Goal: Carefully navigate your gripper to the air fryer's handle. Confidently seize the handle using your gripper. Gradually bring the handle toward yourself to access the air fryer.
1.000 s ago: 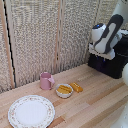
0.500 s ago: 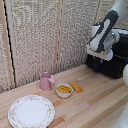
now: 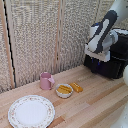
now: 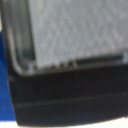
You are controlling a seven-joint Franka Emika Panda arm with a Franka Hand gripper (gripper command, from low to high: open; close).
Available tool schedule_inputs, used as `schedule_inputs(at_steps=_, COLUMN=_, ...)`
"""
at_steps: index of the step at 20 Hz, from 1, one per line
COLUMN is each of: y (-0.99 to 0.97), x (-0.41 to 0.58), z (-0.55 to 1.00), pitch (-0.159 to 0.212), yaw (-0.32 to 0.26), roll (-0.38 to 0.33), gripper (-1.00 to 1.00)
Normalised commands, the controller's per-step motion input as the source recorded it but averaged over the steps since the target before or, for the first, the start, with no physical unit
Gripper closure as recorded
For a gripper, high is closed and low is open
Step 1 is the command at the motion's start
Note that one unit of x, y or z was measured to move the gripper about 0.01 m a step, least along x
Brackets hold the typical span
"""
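The black air fryer (image 3: 113,67) stands at the back of the wooden table, on the exterior view's right. My white and black arm reaches down in front of it, and the gripper (image 3: 96,56) hangs close against its front, left face. The handle is hidden behind the gripper and arm. The wrist view is blurred: a black edge of the air fryer (image 4: 65,95) fills the frame below a grey speckled surface, and a blue fingertip (image 4: 4,75) shows at one side. Neither view shows how the fingers stand.
A pink mug (image 3: 46,80), a small bowl with yellow food (image 3: 64,90) and an orange piece (image 3: 76,87) sit mid-table. A floral plate (image 3: 31,111) lies near the front left. A woven screen (image 3: 45,35) backs the table (image 3: 95,102).
The arm has shifted slightly toward the exterior view's left against the air fryer's front. The mug, bowl and plate have stayed put.
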Motion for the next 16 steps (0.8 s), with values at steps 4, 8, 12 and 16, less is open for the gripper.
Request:
schedule_inputs(at_steps=4, y=0.84, x=-0.169, z=0.28, pitch=-0.002, yaw=-0.037, roll=0.027, gripper=1.00)
schedule_inputs(at_steps=8, y=0.80, x=-0.014, z=0.36, pitch=0.004, yaw=-0.068, roll=0.007, gripper=1.00)
schedule_inputs(at_steps=12, y=0.83, x=0.056, z=0.14, pitch=0.000, yaw=-0.109, roll=0.000, gripper=1.00)
schedule_inputs(at_steps=16, y=0.87, x=0.026, z=0.00, pitch=0.000, yaw=-0.078, roll=0.009, gripper=1.00)
